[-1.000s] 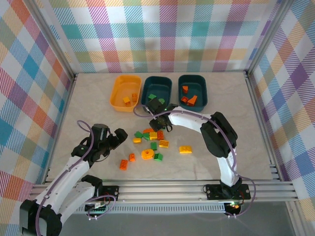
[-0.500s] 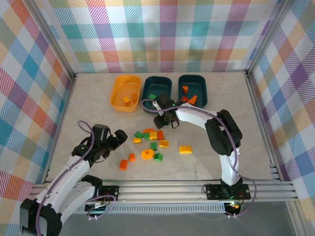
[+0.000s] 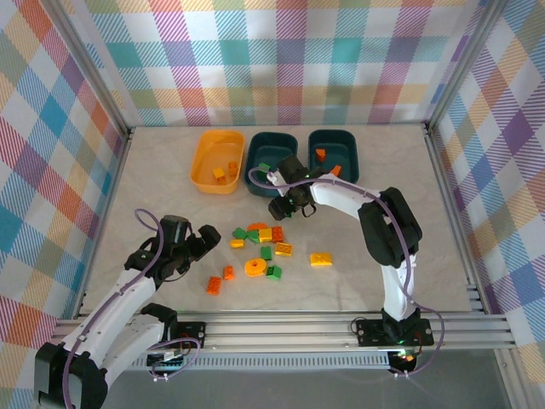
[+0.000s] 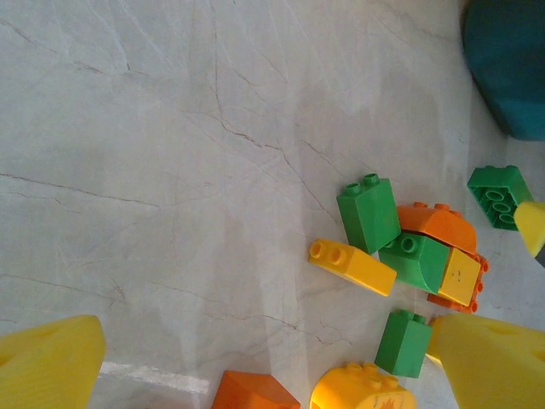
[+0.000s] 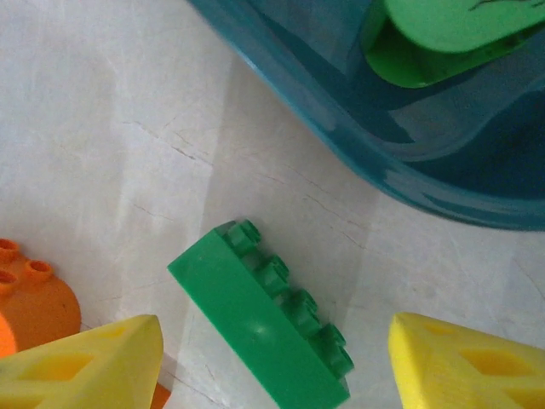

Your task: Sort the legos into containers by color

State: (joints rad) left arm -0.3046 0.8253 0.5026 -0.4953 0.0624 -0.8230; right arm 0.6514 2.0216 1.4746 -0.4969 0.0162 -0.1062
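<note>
Sorting is begun, by judgement well short of half done. The yellow tub (image 3: pixel 204 153) holds a couple of bricks, the middle teal tub (image 3: pixel 277 149) two green pieces (image 5: pixel 443 30), and the right teal tub (image 3: pixel 345 145) several orange ones. A dozen-odd loose bricks (image 3: pixel 260 247) lie on the table (image 3: pixel 170 187).

Right gripper (image 3: pixel 285 207): jaws open, with a green brick (image 5: pixel 260 315) aslant between them, not yet gripped. The middle tub's wall is just beyond, and an orange brick (image 5: pixel 30 298) crowds one finger.

Left gripper (image 3: pixel 206 243): jaws open, holding nothing, with the pile just ahead.
</note>
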